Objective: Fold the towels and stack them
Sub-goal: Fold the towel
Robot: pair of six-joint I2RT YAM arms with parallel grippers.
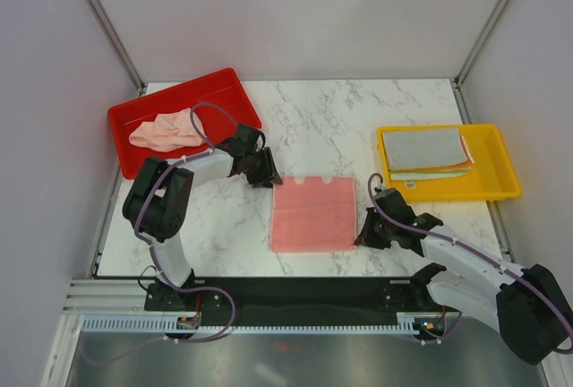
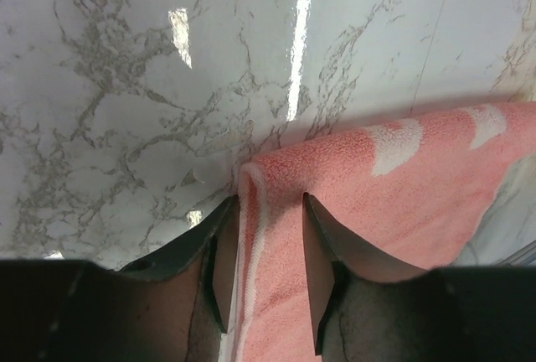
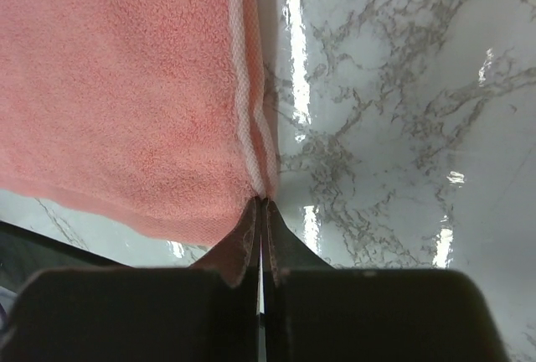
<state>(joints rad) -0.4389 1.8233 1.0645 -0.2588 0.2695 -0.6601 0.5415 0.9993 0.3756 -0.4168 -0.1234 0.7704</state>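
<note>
A pink towel [image 1: 313,214] with white bunny marks lies flat in the middle of the marble table. My left gripper [image 1: 266,175] is at its far left corner. In the left wrist view the gripper [image 2: 270,203] is open, and the towel's [image 2: 394,203] white-edged corner lies between the jaws. My right gripper [image 1: 365,235] is at the towel's near right corner. In the right wrist view it [image 3: 262,203] is shut, pinching the tip of the towel [image 3: 126,85]. A plain peach-pink towel [image 1: 166,132] lies crumpled in the red tray [image 1: 224,87].
A yellow tray [image 1: 497,176] at the right holds a stack of folded towels, with a grey-white one [image 1: 423,148] on top. The red tray stands at the back left, just behind my left arm. Enclosure walls surround the table.
</note>
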